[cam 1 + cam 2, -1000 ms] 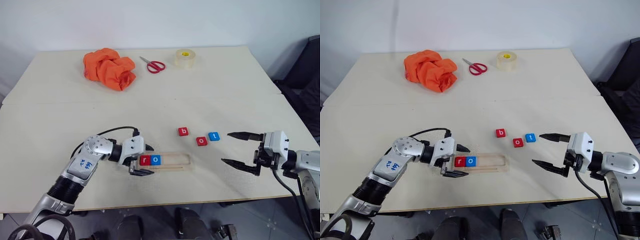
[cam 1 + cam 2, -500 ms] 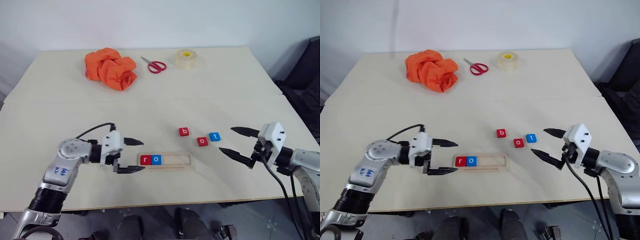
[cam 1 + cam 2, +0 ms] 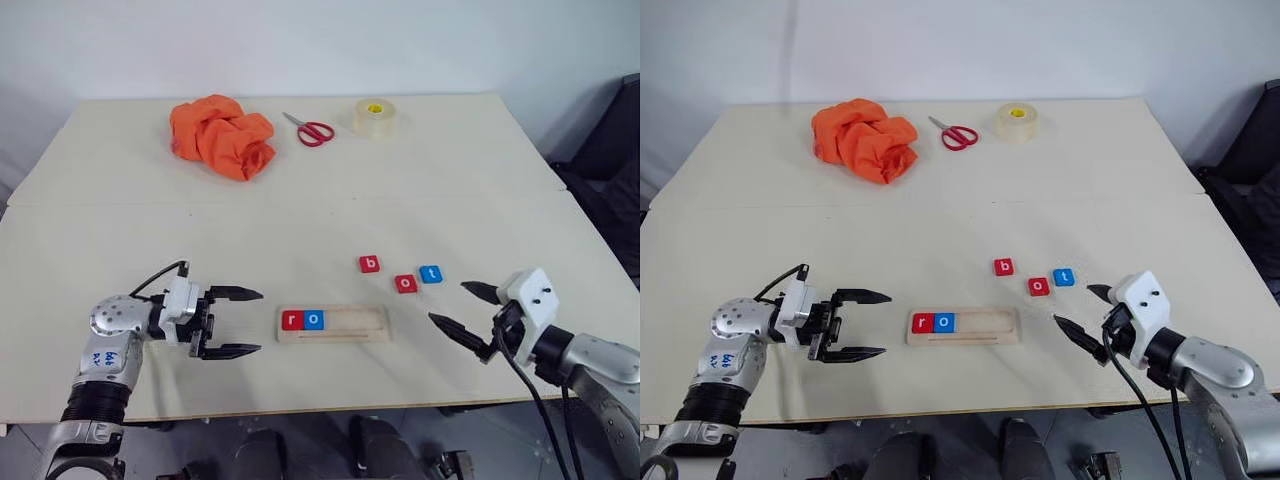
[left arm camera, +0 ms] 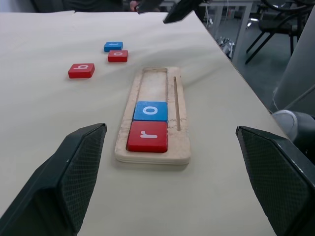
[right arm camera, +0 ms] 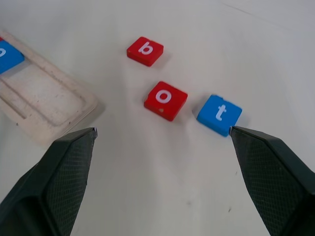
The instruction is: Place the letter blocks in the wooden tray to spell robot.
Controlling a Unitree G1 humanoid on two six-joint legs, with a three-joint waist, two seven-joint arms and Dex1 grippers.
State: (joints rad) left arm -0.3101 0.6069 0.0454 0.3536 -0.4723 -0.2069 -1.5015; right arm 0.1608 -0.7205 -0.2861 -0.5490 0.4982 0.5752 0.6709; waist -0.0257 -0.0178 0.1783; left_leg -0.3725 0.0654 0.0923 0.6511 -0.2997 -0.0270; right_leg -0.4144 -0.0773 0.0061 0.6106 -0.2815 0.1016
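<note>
The wooden tray lies near the table's front edge. At its left end sit a red "r" block and a blue "o" block. A red "b" block, a red "o" block and a blue "t" block lie loose on the table behind the tray's right end. My left gripper is open and empty, left of the tray and apart from it. My right gripper is open and empty, right of the tray, in front of the loose blocks.
An orange cloth, red-handled scissors and a roll of clear tape lie at the far side of the table. A dark chair stands off the table's right side.
My left gripper has drawn back leftward from the tray's left end, leaving the "r" and "o" blocks in it. My right gripper has dropped slightly and turned toward the loose blocks, still open.
</note>
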